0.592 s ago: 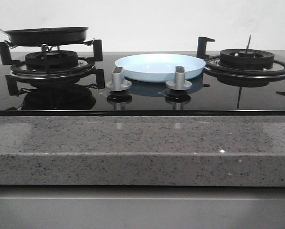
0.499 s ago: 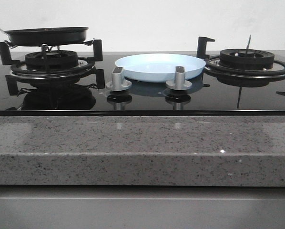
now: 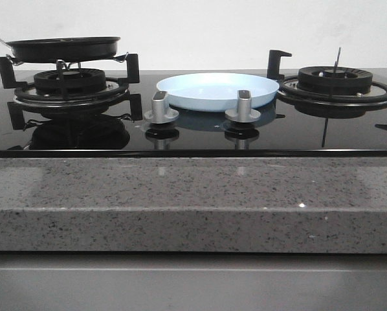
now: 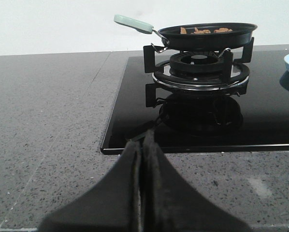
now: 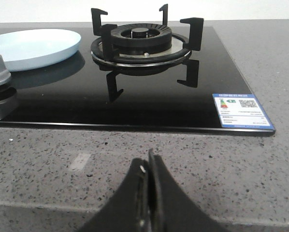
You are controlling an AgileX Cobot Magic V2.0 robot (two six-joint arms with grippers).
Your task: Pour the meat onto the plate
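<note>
Nothing has changed across the front views from a moment ago to now: the frying pan, the plate and both control knobs occupy the same positions, and neither arm has entered that view. For the task this indicates that work has not begun; the pour is wholly outstanding. The meat lies in the frying pan as a low heap of orange-brown pieces, visible just over the rim in the left wrist view. The pan sits level on the left burner, with its pale-green handle pointing away to the far left. The plate rests on the black glass hob between the two burners, just behind the knobs, and appears bare. The right burner carries nothing. The left gripper has its fingers pressed together with nothing between them, and sits low over the granite counter, near side of the hob and well apart from the pan. The right gripper is likewise closed and empty, over the counter in front of the right burner. Judgement: the left arm is the better placed to take the handle, and its fingers must part before any grasp. The pan then needs carrying right, over the plate, before tilting.
</note>
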